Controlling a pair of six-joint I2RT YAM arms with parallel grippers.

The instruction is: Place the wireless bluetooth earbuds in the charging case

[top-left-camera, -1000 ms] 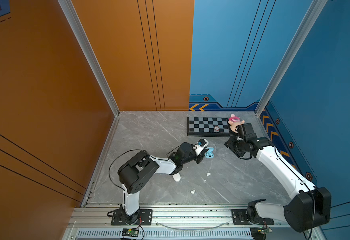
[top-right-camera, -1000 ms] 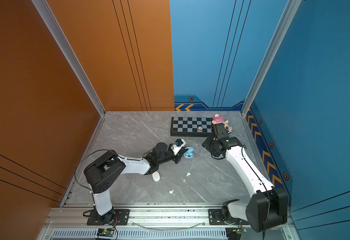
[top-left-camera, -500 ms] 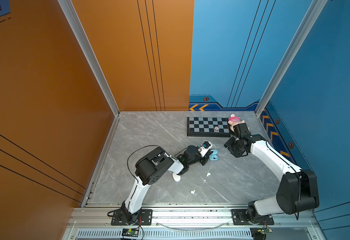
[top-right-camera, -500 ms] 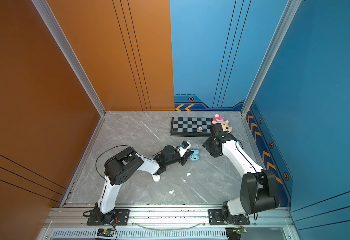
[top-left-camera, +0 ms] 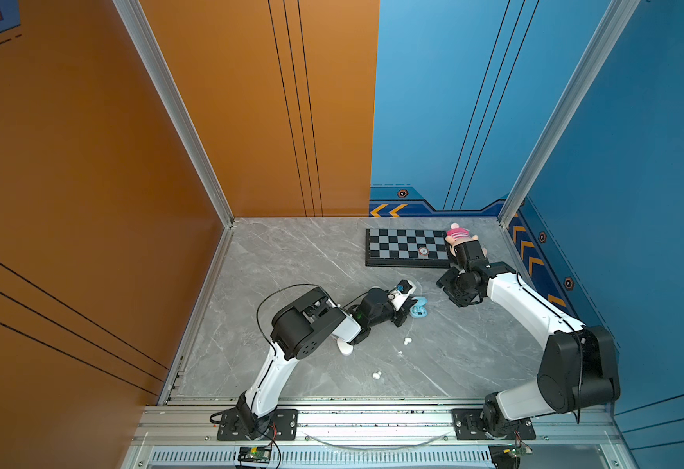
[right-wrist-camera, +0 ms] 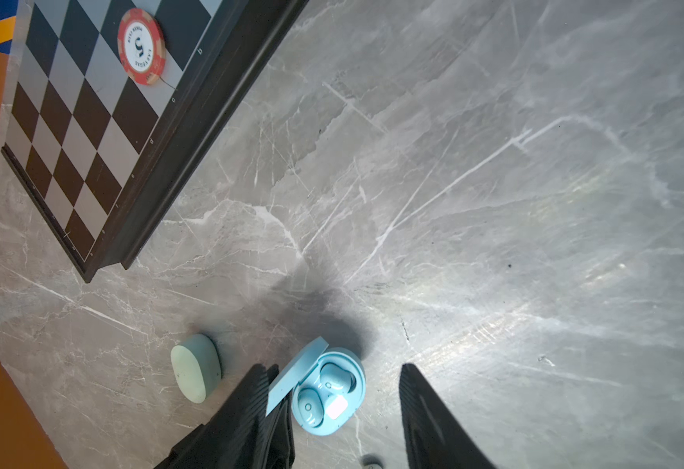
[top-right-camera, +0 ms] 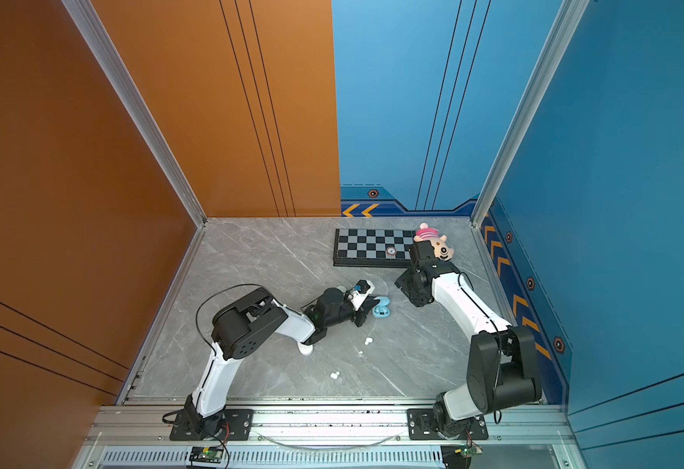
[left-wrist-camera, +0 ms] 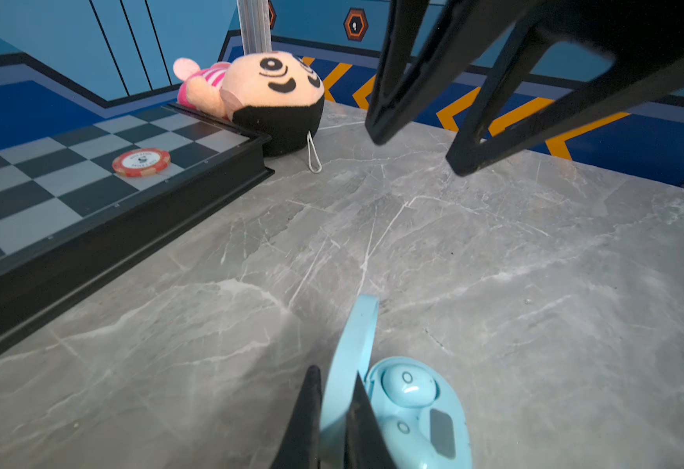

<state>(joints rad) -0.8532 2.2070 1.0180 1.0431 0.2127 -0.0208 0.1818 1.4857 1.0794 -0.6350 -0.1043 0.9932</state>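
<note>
While left fingers point(left-wrist-camera: 301, 422) pinch case lid point(left-wrist-camera: 352, 353), 2 buds point(left-wrist-camera: 409, 390) seated

The grey marble-patterned tabletop point(top-left-camera: 291, 260) carries a black-framed chessboard point(top-left-camera: 397, 247) near its far edge, with a plush toy point(top-left-camera: 460, 235) at the board's right end. Mid-table sits an open light blue charging case point(top-left-camera: 419, 307) (two blue buds point(right-wrist-camera: 334, 377) seated inside), with a mint green case point(right-wrist-camera: 196, 367) just beside it. Nearer the front lie a white case point(top-left-camera: 345, 348), partly hidden, and two pairs of pale earbuds point(top-left-camera: 407, 340), well apart from each other.
</note>
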